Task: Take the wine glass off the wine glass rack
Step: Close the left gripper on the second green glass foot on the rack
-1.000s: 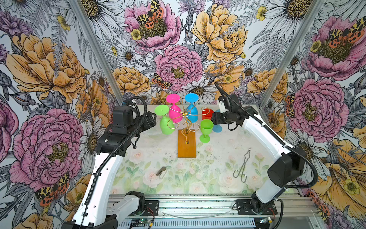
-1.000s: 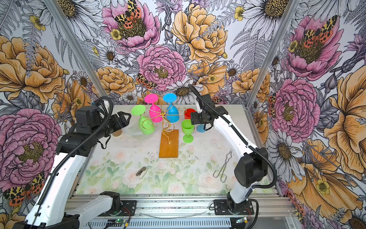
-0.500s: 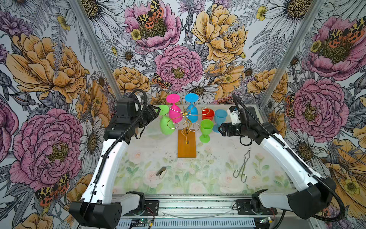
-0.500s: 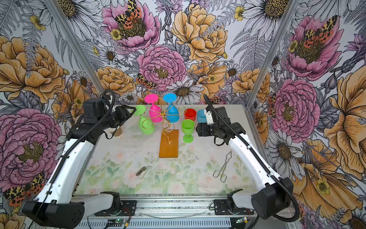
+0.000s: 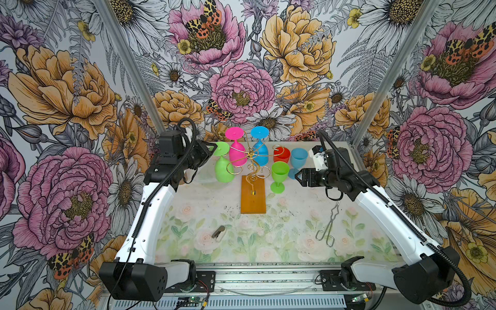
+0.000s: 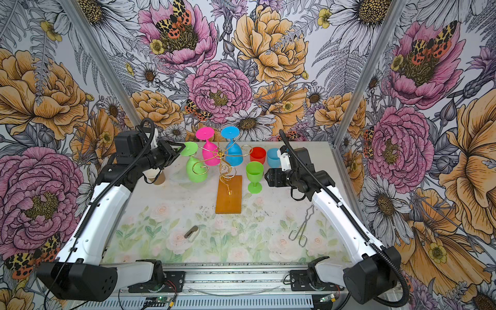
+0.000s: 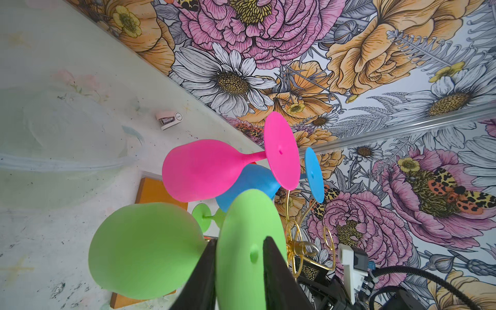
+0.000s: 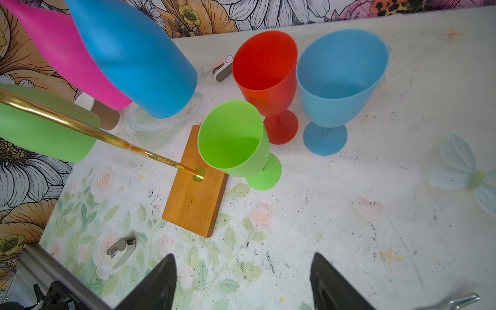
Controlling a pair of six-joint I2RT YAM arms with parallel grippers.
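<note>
In both top views the left arm (image 5: 154, 212) rises from its base at 7 o'clock toward 11 o'clock. The left gripper (image 5: 213, 147) points to 3 o'clock, its fingers (image 7: 273, 268) close together. The right arm (image 5: 389, 212) climbs from 5 o'clock toward 2 o'clock. The right gripper (image 5: 298, 177) points to 9 o'clock, jaws spread wide.

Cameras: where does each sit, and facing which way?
Top views: high at the front, facing down and back at the table; left arm and right arm show.
Left wrist: on the left arm, facing the hanging green glass; left end effector straddles its foot.
Right wrist: on the right arm, facing down at the rack; right end effector shows.
Shared: pink glass, in all views.
</note>
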